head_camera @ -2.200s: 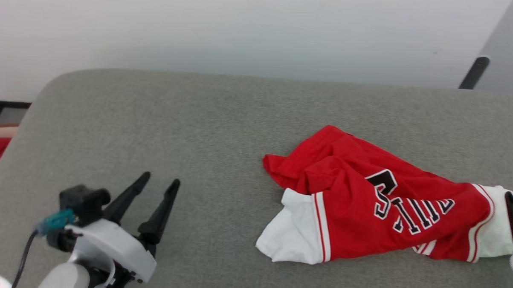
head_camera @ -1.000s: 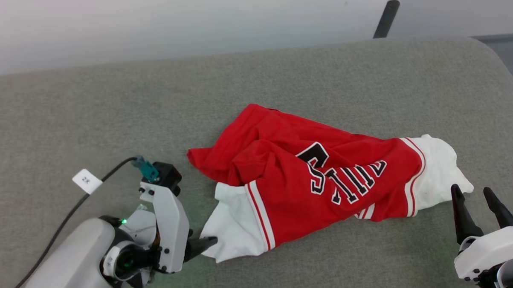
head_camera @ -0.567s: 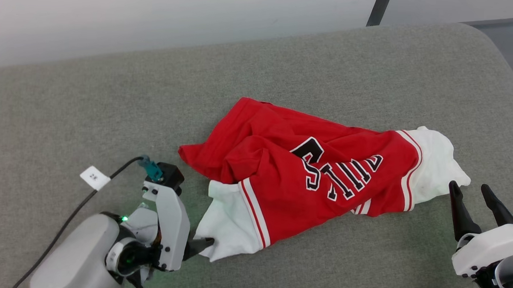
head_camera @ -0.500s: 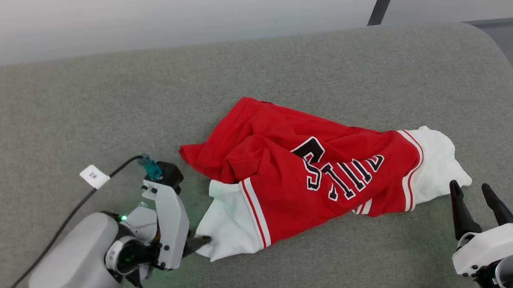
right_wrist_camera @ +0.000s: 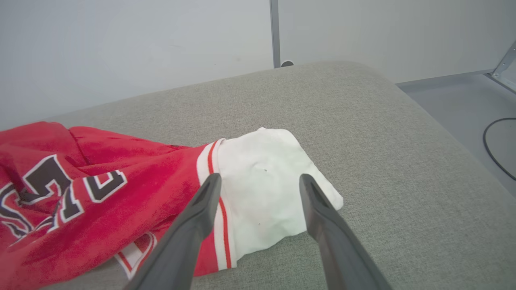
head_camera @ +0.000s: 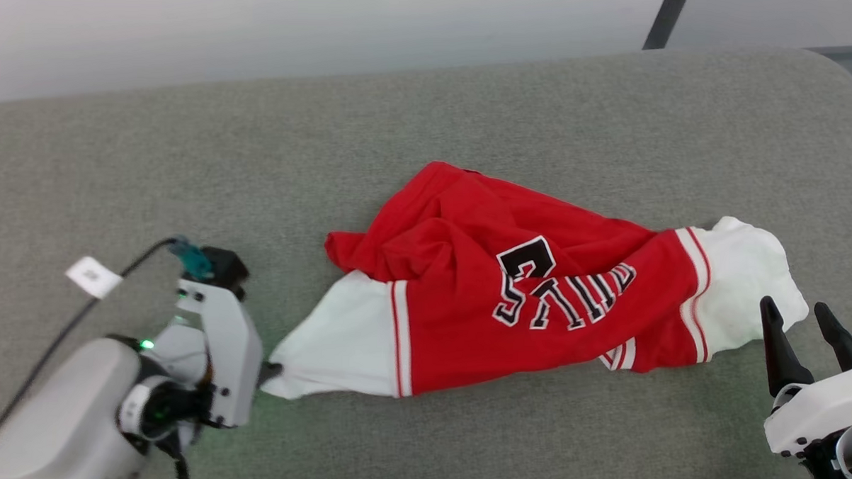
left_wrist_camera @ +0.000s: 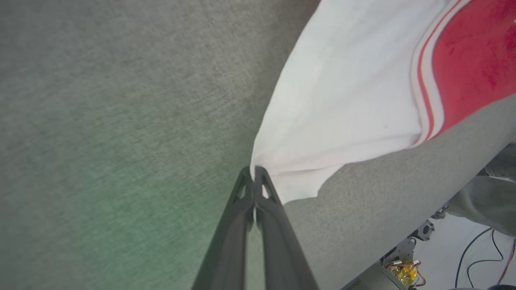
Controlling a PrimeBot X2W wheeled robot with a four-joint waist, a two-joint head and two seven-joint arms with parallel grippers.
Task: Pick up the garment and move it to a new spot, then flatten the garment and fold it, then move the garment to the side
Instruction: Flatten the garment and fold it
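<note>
On the grey cushion (head_camera: 259,156) your shirt (head_camera: 523,292) lies crumpled, letters up. At its left sleeve (head_camera: 337,343) your left claw (left_wrist_camera: 254,173) pinches the white corner; beside its right sleeve (head_camera: 743,279) your right claw (head_camera: 794,304) stands spread; a tagged cable (head_camera: 91,277) trails left of the shirt

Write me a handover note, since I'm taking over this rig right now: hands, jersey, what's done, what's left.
Left hand: shut on the corner of one white sleeve.
Right hand: open, near the other sleeve, holding nothing.
Jersey: crumpled on the grey pad, lettering up.
Done: first grasp only.
Left: lift and move it, flatten, fold, set aside.
</note>
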